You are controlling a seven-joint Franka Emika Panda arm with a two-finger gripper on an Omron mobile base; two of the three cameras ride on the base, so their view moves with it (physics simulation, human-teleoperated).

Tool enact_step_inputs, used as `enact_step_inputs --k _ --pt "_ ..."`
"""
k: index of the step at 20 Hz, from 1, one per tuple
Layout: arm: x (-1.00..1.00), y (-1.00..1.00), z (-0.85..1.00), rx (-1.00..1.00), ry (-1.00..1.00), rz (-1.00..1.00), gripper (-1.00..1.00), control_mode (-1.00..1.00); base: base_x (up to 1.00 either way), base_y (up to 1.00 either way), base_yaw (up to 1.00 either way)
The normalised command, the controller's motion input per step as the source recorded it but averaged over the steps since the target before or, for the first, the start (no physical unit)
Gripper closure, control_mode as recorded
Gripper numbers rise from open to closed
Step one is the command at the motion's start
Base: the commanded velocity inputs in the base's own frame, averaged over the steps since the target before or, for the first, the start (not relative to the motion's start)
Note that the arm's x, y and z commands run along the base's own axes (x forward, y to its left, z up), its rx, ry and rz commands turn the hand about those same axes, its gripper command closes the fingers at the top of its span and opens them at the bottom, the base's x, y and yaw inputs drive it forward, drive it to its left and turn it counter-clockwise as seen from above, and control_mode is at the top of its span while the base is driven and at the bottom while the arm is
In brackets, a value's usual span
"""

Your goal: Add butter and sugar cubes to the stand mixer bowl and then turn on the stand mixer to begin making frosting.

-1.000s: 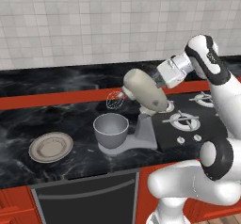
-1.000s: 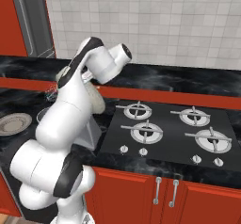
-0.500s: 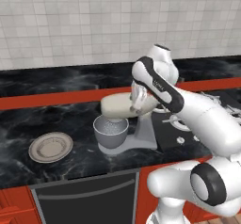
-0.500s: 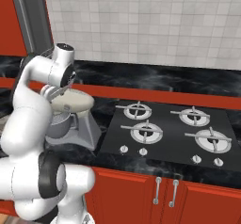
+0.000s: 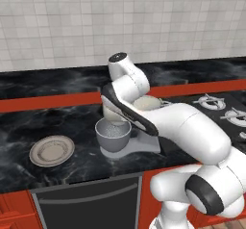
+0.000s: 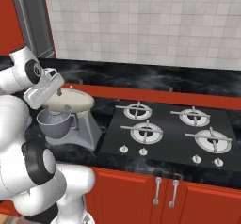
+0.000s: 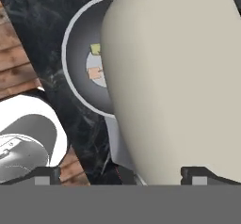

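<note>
Black marbled counter [image 5: 29, 122], red trim and red cabinets below. Grey plate [image 5: 52, 150] lies left of the stand mixer [image 6: 70, 103], well apart from it. Four-burner hob [image 6: 172, 129] sits just right of the mixer base. Dark oven front under the counter in the left base view. White tile wall behind.

The arm reaches over the mixer from the right in the left base view and hides most of the cream head; only a bit of it shows past the forearm. In the right base view the wrist sits on the head's left end, above the stand mixer bowl [image 5: 113, 135].

Bowl is deep, plain grey, seated on the flat grey mixer base under the head. Head is down over the bowl.

Hand view looks straight down: the cream head [image 7: 174, 77] covers the right half of the bowl [image 7: 75, 53]. Inside the bowl, a small yellow bit, the butter [image 7: 95, 49], and a pale tan cube, one of the sugar cubes [image 7: 96, 72], lie on the bottom next to each other. Base views don't show the bowl's contents.

Gripper [image 7: 120, 173]: dark finger tips stand wide apart at the bottom corners of the hand view, the left one clear of the head, the right one over it, gripping nothing.
</note>
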Motion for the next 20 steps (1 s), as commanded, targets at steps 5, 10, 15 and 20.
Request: enact_step_inputs --k 5,10,15,20 --pt "-0.04 0.31 -0.80 -0.34 0.25 -0.04 -1.00 -1.00 0.00 0.00 0.00" --pt "-0.38 0.06 -0.32 -0.07 -0.01 0.00 -1.00 -1.00 0.00 0.00 0.00" --pt "-0.76 0.01 -0.01 0.01 -0.24 0.00 -1.00 -1.00 0.00 0.00 0.00" --pt "-0.41 -0.05 0.41 0.10 -0.32 -0.13 -1.00 -1.00 0.00 0.00 0.00"
